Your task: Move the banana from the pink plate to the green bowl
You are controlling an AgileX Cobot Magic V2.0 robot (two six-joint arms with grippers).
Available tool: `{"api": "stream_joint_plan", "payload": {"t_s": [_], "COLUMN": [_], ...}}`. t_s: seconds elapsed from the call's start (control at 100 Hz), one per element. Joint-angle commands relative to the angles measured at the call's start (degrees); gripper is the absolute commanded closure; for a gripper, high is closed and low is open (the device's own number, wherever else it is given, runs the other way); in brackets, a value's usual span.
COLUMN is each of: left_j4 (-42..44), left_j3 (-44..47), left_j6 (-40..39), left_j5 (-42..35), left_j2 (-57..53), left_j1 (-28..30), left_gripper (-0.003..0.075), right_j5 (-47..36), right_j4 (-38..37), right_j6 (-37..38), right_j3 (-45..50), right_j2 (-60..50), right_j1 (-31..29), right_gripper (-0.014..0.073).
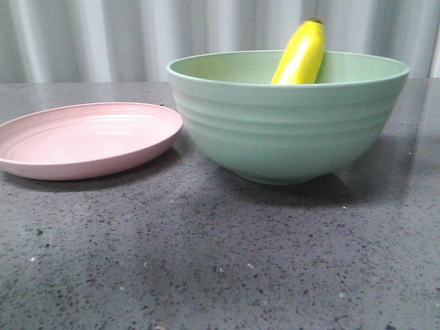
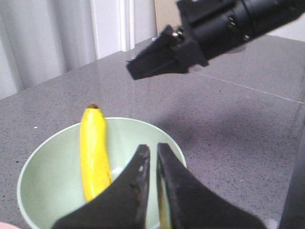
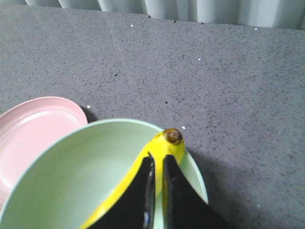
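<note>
Right of frame centre, banana [image 1: 300, 55] leaned inside green bowl [image 1: 289, 127] | pink plate [image 1: 82, 141] lower left on desk [image 1: 220, 268] | left gripper [image 2: 151, 155] jaws nearly closed, empty | right gripper [image 3: 157, 164] jaws nearly closed, empty

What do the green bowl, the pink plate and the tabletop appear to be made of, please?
Green bowl: probably moulded plastic or a fibre composite, judging by its matte pale skin with even ridges. Pink plate: likely the same stuff, being matte with faint concentric rings and soft highlights. Tabletop: dark grey speckled stone or a stone-look laminate, slightly glossy.
</note>
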Motion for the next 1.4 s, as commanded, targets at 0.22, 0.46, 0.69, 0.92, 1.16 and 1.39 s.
{"api": "stream_joint_plan", "payload": {"t_s": [0.22, 0.46, 0.69, 0.92, 1.16, 1.39], "left_j4": [-0.61, -0.61, -0.61, -0.61, -0.61, -0.61], "left_j3": [9.14, 20.95, 30.29, 33.18, 33.18, 33.69], "left_j6": [-0.09, -0.09, -0.09, -0.09, -0.09, -0.09], "left_j5": [-11.46, -16.49, -20.82, -20.41, -20.44, -20.57], "left_j2": [-11.27, -19.75, -25.86, -26.87, -26.87, -26.39], "left_j1": [-0.25, -0.25, -0.25, -0.25, -0.25, -0.25], "left_gripper": [0.0741, 0.0741, 0.0741, 0.0741, 0.0741, 0.0741], "right_j5": [-17.86, -29.32, -33.51, -32.72, -32.72, -32.72], "right_j4": [0.03, -1.18, -1.18, -1.18, -1.18, -1.18], "right_j6": [-4.69, -4.83, -4.83, -4.83, -4.83, -4.83], "right_j3": [18.17, 32.61, 41.21, 42.26, 42.31, 42.31], "right_j2": [-18.60, -31.79, -40.25, -41.59, -41.59, -41.59], "right_j1": [0.02, 0.02, 0.02, 0.02, 0.02, 0.02], "right_gripper": [0.0665, 0.0665, 0.0665, 0.0665, 0.0665, 0.0665]}}
